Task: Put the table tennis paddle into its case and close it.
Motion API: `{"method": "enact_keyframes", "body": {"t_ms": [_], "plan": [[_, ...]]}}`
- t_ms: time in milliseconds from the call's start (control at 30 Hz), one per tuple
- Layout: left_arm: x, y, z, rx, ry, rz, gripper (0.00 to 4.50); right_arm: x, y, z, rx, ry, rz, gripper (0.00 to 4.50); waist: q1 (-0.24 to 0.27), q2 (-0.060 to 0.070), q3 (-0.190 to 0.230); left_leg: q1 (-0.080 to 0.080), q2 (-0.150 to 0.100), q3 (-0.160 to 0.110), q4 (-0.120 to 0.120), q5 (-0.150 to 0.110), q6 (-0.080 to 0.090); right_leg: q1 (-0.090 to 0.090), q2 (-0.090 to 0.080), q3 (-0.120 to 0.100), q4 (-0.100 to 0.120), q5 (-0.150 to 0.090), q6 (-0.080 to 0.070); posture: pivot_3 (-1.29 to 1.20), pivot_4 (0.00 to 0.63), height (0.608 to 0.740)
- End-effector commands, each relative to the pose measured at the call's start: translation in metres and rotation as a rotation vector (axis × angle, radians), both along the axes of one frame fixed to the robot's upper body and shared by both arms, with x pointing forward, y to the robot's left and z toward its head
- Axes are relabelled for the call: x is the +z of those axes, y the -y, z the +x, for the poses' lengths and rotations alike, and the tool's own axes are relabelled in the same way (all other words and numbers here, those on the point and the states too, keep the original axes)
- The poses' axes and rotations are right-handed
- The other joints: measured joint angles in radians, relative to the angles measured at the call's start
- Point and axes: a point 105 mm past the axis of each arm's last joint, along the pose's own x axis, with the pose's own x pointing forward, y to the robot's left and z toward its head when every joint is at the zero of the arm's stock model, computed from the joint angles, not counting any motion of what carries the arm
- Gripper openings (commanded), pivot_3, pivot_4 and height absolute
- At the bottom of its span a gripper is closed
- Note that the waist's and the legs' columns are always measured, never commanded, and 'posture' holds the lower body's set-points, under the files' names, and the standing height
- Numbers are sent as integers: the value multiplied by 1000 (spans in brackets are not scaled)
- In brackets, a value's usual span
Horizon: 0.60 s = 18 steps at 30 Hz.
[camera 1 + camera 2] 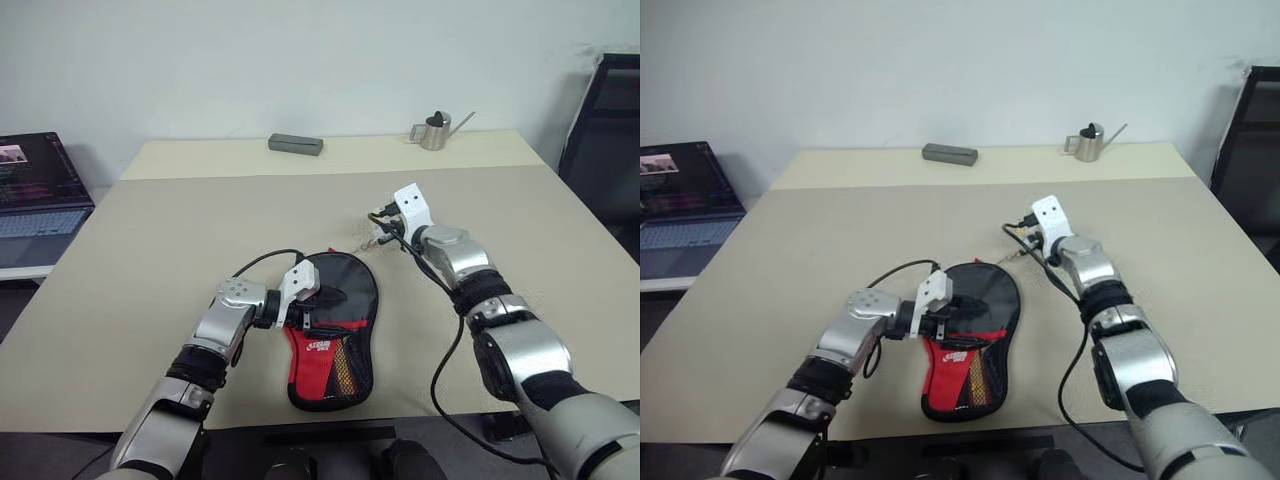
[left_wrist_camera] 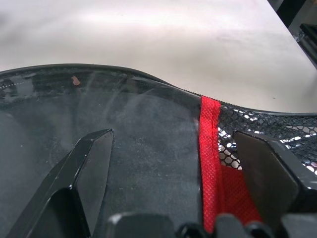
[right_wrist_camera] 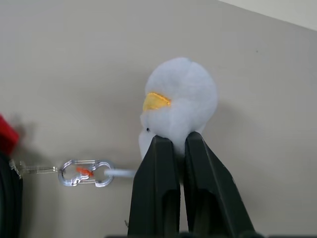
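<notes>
- The case (image 1: 335,330) lies flat near the front edge of the worktop (image 1: 160,230), round end away from me, red and mesh end toward me. No paddle lies out on the worktop; I judge it is inside, though I cannot see it.
- My left claw (image 1: 312,300) stands with fingers (image 2: 89,168) spread wide over the case's black panel, one on each side of the red seam, pinning rather than pinching.
- My right claw (image 3: 179,144) is clamped together on the white-yellow ball charm (image 3: 181,99), out beside the round end of the case, with the clear clip (image 3: 84,172) strung between charm and zipper.
- The case is soft fabric and will bunch or slide if tugged, so holding it down matters. The charm is fluffy, light and squashy: a fair handle, but it may slip out under a hard pull.
- There is open worktop all round my right arm; the grey box (image 1: 295,144) and metal watering can (image 1: 435,131) sit well apart at the far edge.
</notes>
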Motion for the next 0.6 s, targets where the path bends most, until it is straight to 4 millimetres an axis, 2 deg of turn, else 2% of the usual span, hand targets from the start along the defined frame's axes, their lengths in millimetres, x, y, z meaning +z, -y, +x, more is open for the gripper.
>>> {"method": "enact_keyframes", "body": {"t_ms": [33, 333, 600], "plan": [[-53, -7, -28, -18, -201, 113, 4209, 18, 18, -13, 21, 23, -33, 18, 1, 0, 0, 0, 0, 0, 0, 0, 0, 0, 0, 0, 0, 0, 0, 0, 150, 740], [-51, -5, -25, -28, -197, 116, 4209, 21, 39, -65, 97, -78, -50, 18, 8, 2, -1, 0, 0, 0, 0, -1, 1, 0, 0, -1, -1, -1, 1, 0, 150, 740], [-49, -2, -21, -39, -192, 118, 4209, 14, 42, -112, 192, -182, -64, 18, 19, 1, -1, -1, 0, -1, 0, -1, 1, 1, -1, -1, -2, -4, 6, 0, 150, 740]]}}
